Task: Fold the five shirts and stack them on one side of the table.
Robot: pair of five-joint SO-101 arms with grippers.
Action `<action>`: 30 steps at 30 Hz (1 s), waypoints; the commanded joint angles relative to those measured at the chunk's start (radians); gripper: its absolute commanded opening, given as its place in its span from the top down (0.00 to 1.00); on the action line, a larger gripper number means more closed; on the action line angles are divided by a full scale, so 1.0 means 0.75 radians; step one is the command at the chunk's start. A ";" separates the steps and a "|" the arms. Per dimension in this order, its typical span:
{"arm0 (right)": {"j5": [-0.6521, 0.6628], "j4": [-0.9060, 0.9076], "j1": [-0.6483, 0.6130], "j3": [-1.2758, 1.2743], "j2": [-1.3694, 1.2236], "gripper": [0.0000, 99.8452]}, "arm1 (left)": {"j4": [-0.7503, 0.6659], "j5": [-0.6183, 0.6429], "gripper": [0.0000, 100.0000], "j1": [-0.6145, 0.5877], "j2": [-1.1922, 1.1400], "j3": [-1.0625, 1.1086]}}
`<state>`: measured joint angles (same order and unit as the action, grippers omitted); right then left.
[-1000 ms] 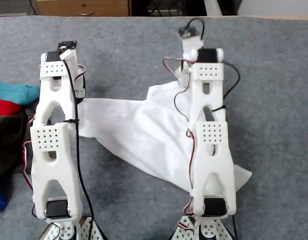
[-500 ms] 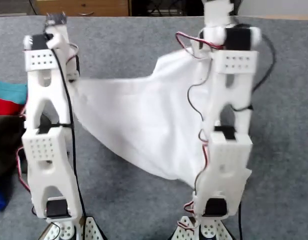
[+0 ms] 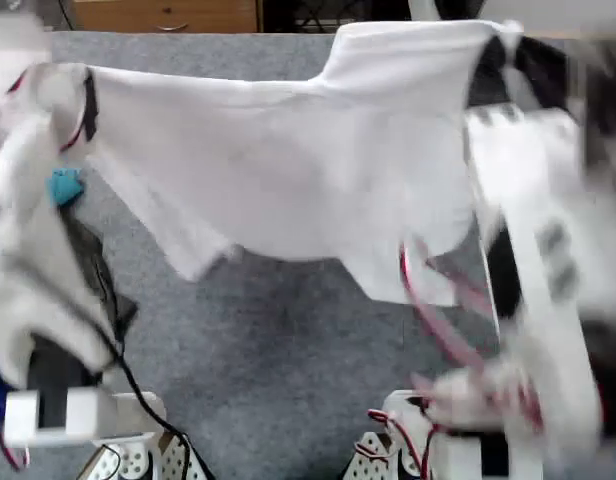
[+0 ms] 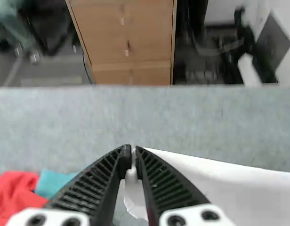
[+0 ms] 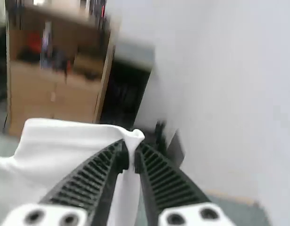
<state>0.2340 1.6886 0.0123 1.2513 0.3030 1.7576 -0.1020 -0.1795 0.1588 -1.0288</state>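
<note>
shirt: the white cloth shirt (image 3: pixel 288 190) is hanging spread in the air between the two arms, its lower edge drooping above the grey felt-covered table (image 3: pixel 288 390).
left claw: the left claw (image 4: pixel 132 151) is pinching one upper corner of the shirt, jaws closed tight on a fold of white fabric.
right claw: the right claw (image 5: pixel 131 141) is clamping the opposite upper corner the same way, high above the table.
change: a second ago the shirt was lying rumpled on the table under low arms; both arms are now lifting fast and stretching it out.
meaning: this is probably a shake-out before laying it flat, so folding of this shirt is only beginning.
aside: red and teal crumpled clothes (image 4: pixel 20 190) are waiting at the table's left side.
</note>
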 commanded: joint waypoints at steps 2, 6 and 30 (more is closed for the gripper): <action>-0.004 -0.198 0.027 -0.003 0.183 0.99 | 0.002 -0.014 0.97 0.007 0.323 0.007; 0.023 -0.344 0.029 -0.003 0.259 0.99 | 0.004 -0.014 0.97 -0.001 0.522 0.046; 0.309 -0.640 0.014 -1.499 0.435 0.99 | -1.448 -0.098 0.97 0.007 0.884 2.227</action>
<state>0.4411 1.4139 0.0430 0.4933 0.6268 1.0702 -0.1649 -0.1795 0.8723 0.4780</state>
